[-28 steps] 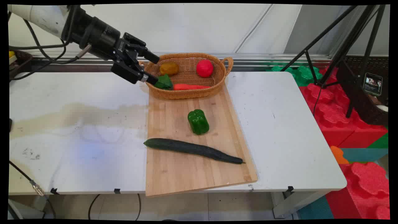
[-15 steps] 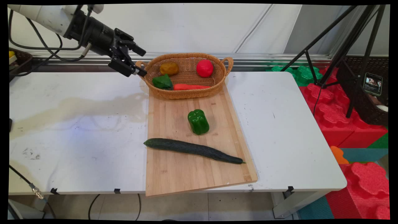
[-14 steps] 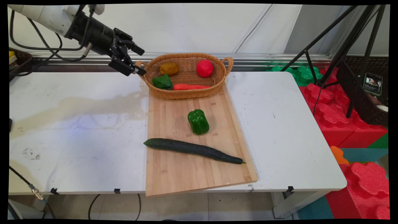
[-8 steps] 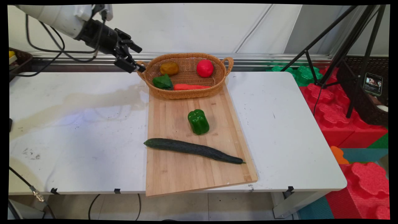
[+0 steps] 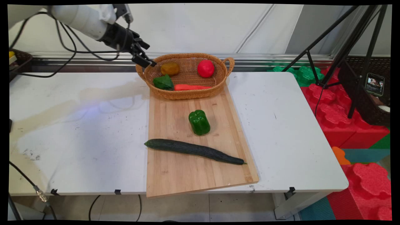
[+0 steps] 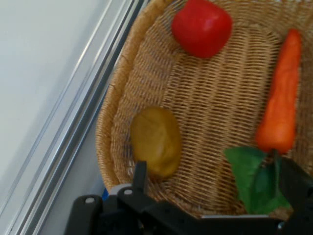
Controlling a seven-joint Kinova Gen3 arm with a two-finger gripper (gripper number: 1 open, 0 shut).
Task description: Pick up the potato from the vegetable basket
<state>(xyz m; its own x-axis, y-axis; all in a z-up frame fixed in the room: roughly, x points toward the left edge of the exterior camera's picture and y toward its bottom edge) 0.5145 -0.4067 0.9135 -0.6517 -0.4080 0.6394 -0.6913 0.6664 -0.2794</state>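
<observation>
The black two-finger tool hangs released and empty over the left rim of the oval woven wicker basket. Nearest ahead lies the brownish-yellow rounded potato; the orange carrot lies lengthwise beyond its right finger.

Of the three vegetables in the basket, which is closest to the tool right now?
The brownish-yellow potato, at the basket's far left, just ahead of the open tool. The red tomato sits farther right, and the carrot lies along the near wall.
</observation>
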